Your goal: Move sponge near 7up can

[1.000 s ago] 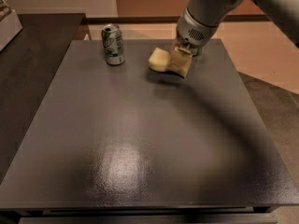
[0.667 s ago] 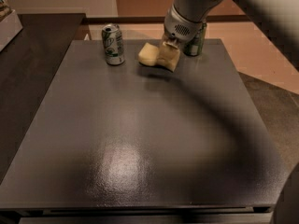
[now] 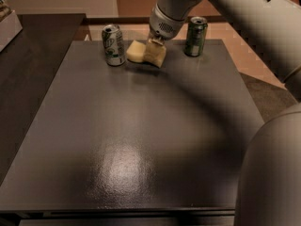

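Note:
The pale yellow sponge [image 3: 142, 53] is at the far middle of the dark table, just right of the 7up can [image 3: 113, 44], a silver-white can with green markings standing upright. My gripper [image 3: 154, 43] comes down from the upper right and is shut on the sponge's right part. The sponge hangs tilted, close above the table top, and a narrow gap separates it from the can.
A darker green can [image 3: 195, 36] stands upright at the far right of the table [image 3: 141, 140]. My arm [image 3: 244, 27] crosses the upper right and its bulky lower part [image 3: 270, 173] fills the right foreground. A white box [image 3: 8, 25] sits on the left counter.
My gripper has carried the sponge leftward along the far side of the table, from beside the green can to just right of the 7up can.

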`<state>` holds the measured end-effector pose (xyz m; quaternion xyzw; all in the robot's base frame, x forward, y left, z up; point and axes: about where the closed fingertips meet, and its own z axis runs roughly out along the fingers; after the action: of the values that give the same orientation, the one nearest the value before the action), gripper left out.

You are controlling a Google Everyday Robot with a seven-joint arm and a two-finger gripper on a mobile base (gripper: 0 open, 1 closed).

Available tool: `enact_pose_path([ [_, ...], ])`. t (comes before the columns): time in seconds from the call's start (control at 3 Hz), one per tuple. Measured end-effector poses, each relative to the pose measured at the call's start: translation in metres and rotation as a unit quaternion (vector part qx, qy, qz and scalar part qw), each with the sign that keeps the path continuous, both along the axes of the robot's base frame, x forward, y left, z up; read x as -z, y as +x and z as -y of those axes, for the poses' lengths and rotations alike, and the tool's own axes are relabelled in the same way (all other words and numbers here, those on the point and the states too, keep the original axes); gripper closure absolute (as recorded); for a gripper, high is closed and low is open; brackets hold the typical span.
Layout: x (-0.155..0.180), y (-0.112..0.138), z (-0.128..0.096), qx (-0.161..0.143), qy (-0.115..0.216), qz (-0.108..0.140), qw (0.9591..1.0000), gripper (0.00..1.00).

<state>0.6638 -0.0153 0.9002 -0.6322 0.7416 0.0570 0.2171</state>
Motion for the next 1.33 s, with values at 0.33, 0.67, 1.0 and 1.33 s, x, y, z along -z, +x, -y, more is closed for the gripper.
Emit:
enact_pose_path([
  [0.33, 0.005, 0.006, -0.013, -0.010, 0.002, -0.001, 0.9999, 0.84],
  [0.67, 0.012, 0.006, -0.024, -0.018, 0.002, -0.005, 0.9998, 0.61],
  [1.0, 0.020, 0.006, -0.031, -0.022, 0.001, -0.010, 0.9997, 0.38],
  [1.33, 0.026, 0.005, -0.034, -0.018, 0.004, -0.012, 0.9997, 0.15],
])
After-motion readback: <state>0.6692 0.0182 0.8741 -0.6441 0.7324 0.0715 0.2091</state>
